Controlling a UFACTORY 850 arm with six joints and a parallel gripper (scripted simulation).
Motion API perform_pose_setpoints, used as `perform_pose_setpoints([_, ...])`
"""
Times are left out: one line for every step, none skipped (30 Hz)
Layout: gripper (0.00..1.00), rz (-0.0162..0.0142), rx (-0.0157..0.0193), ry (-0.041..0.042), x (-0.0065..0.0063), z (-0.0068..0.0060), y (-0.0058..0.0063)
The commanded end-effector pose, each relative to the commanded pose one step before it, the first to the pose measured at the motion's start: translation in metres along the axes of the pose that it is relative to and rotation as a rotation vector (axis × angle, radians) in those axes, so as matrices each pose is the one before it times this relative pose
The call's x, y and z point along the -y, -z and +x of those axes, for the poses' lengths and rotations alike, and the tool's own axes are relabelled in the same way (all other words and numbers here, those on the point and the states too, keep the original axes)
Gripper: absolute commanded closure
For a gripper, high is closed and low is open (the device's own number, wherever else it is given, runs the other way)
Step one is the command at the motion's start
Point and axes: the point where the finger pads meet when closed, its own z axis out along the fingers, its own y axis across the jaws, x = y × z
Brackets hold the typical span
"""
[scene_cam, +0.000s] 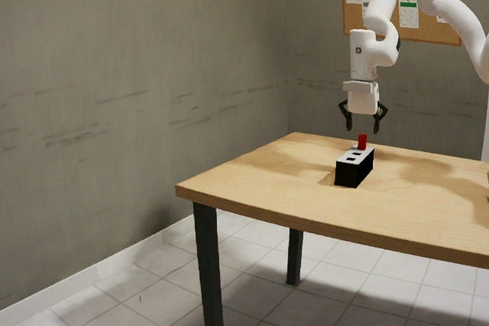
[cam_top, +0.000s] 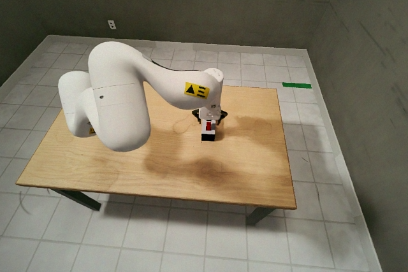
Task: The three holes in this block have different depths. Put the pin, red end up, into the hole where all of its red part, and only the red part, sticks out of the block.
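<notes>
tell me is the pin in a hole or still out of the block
In. The pin stands upright in the block's far end hole, only red showing; the open end effector hangs above it.

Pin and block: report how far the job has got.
Done: the pin stands in the end hole of the block, only red showing; the other two holes are vacant. In hand: nothing; the gripper hangs open above the pin. Left: nothing visible, though the exact exposed length can't be confirmed.
</notes>
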Motion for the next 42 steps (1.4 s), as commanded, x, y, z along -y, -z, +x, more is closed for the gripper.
perform_pose_setpoints([0.00, -0.00093, -0.00026, -0.00031, -0.00050, 0.00003, 0.00098])
perform_pose_setpoints([0.00, 0.00000, 0.00000, 0.00000, 0.00000, 0.00000, 0.00000])
perform_pose_setpoints([0.00, 0.00000, 0.00000, 0.00000, 0.00000, 0.00000, 0.00000])
perform_pose_setpoints([0.00, 0.00000, 0.00000, 0.00000, 0.00000, 0.00000, 0.00000])
perform_pose_setpoints([0.00, 0.00000, 0.00000, 0.00000, 0.00000, 0.00000, 0.00000])
perform_pose_setpoints([0.00, 0.00000, 0.00000, 0.00000, 0.00000, 0.00000, 0.00000])
perform_pose_setpoints([0.00, 0.00000, 0.00000, 0.00000, 0.00000, 0.00000, 0.00000])
perform_pose_setpoints([0.00, 0.00000, 0.00000, 0.00000, 0.00000, 0.00000, 0.00000])
perform_pose_setpoints([0.00, 0.00006, 0.00004, 0.00005, 0.00029, 0.00010, 0.01391])
perform_pose_setpoints([0.00, 0.00000, 0.00000, 0.00000, 0.00000, 0.00000, 0.00000])
perform_pose_setpoints([0.00, 0.00000, 0.00000, 0.00000, 0.00000, 0.00000, 0.00000])
perform_pose_setpoints([0.00, 0.00000, 0.00000, 0.00000, 0.00000, 0.00000, 0.00000])
perform_pose_setpoints([0.00, 0.00000, 0.00000, 0.00000, 0.00000, 0.00000, 0.00000])
perform_pose_setpoints([0.00, 0.00000, 0.00000, 0.00000, 0.00000, 0.00000, 0.00000])
perform_pose_setpoints([0.00, 0.00000, 0.00000, 0.00000, 0.00000, 0.00000, 0.00000])
perform_pose_setpoints([0.00, 0.00000, 0.00000, 0.00000, 0.00000, 0.00000, 0.00000])
perform_pose_setpoints([0.00, 0.00000, 0.00000, 0.00000, 0.00000, 0.00000, 0.00000])
perform_pose_setpoints([0.00, 0.00000, 0.00000, 0.00000, 0.00000, 0.00000, 0.00000])
perform_pose_setpoints([0.00, 0.00000, 0.00000, 0.00000, 0.00000, 0.00000, 0.00000])
perform_pose_setpoints([0.00, 0.00000, 0.00000, 0.00000, 0.00000, 0.00000, 0.00000])
perform_pose_setpoints([0.00, 0.00000, 0.00000, 0.00000, 0.00000, 0.00000, 0.00000])
perform_pose_setpoints([0.00, 0.00000, 0.00000, 0.00000, 0.00000, 0.00000, 0.00000])
perform_pose_setpoints([0.00, 0.00000, 0.00000, 0.00000, 0.00000, 0.00000, 0.00000])
perform_pose_setpoints([0.00, 0.00000, 0.00000, 0.00000, 0.00000, 0.00000, 0.00000])
perform_pose_setpoints([0.00, 0.00000, 0.00000, 0.00000, 0.00000, 0.00000, 0.00000])
perform_pose_setpoints([0.00, 0.00007, 0.00005, 0.00006, 0.00094, 0.00037, 0.04990])
perform_pose_setpoints([0.00, 0.00000, 0.00000, 0.00000, 0.00000, 0.00000, 0.00000])
perform_pose_setpoints([0.00, 0.00000, 0.00000, 0.00000, 0.00000, 0.00000, 0.00000])
perform_pose_setpoints([0.00, 0.00000, 0.00000, 0.00000, 0.00000, 0.00000, 0.00000])
perform_pose_setpoints([0.00, 0.00000, 0.00000, 0.00000, 0.00000, 0.00000, 0.00000])
perform_pose_setpoints([0.00, 0.00000, 0.00000, 0.00000, 0.00000, 0.00000, 0.00000])
perform_pose_setpoints([0.00, 0.00000, 0.00000, 0.00000, 0.00000, 0.00000, 0.00000])
perform_pose_setpoints([0.00, 0.00000, 0.00000, 0.00000, 0.00000, 0.00000, 0.00000])
perform_pose_setpoints([0.00, 0.00000, 0.00000, 0.00000, 0.00000, 0.00000, 0.00000])
perform_pose_setpoints([0.00, 0.00000, 0.00000, 0.00000, 0.00000, 0.00000, 0.00000])
perform_pose_setpoints([0.00, 0.00000, 0.00000, 0.00000, 0.00000, 0.00000, 0.00000])
perform_pose_setpoints([0.00, 0.00000, 0.00000, 0.00000, 0.00000, 0.00000, 0.00000])
perform_pose_setpoints([0.00, 0.00000, 0.00000, 0.00000, 0.00000, 0.00000, 0.00000])
perform_pose_setpoints([0.00, 0.00000, 0.00000, 0.00000, 0.00000, 0.00000, 0.00000])
perform_pose_setpoints([0.00, 0.00000, 0.00000, 0.00000, 0.00000, 0.00000, 0.00000])
perform_pose_setpoints([0.00, 0.00000, 0.00000, 0.00000, 0.00000, 0.00000, 0.00000])
perform_pose_setpoints([0.00, 0.00000, 0.00000, 0.00000, 0.00000, 0.00000, 0.00000])
